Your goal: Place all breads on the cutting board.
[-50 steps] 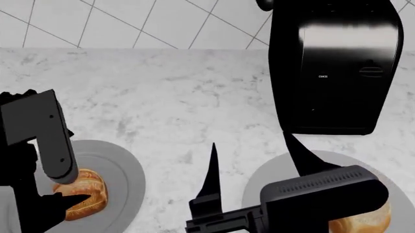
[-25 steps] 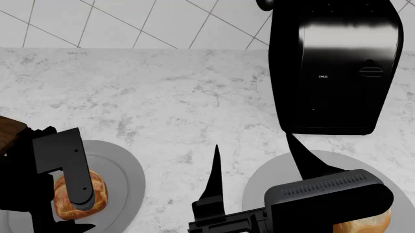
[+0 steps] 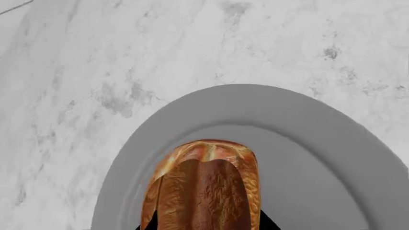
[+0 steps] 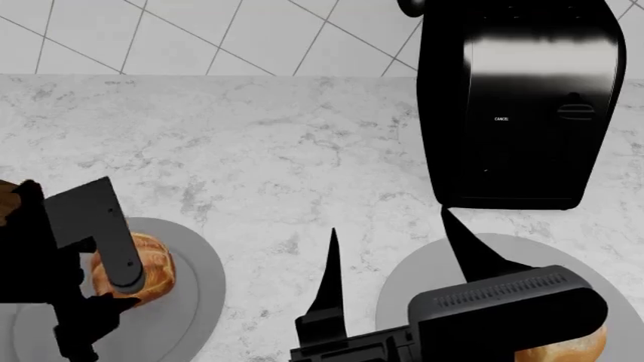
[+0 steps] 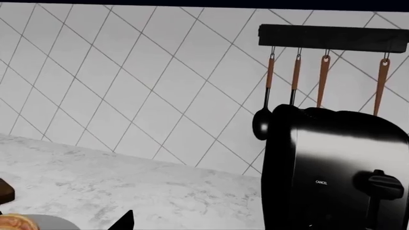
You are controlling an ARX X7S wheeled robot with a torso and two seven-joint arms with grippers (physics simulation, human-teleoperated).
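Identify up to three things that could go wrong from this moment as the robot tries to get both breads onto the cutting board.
1. The left gripper holds the crusty roll above its grey plate; the grip is unclear, so the roll may slip.
2. The cutting board barely shows at the edge, so placement may miss.
3. The right arm hides most of the other bread.

I see the golden-brown scored roll (image 3: pixel 203 191) held in the left gripper above a grey plate (image 3: pixel 319 139), the tan loaf chunk (image 4: pixel 565 347) on another plate (image 4: pixel 397 298), and only a cutting board (image 4: pixel 8 197) corner.
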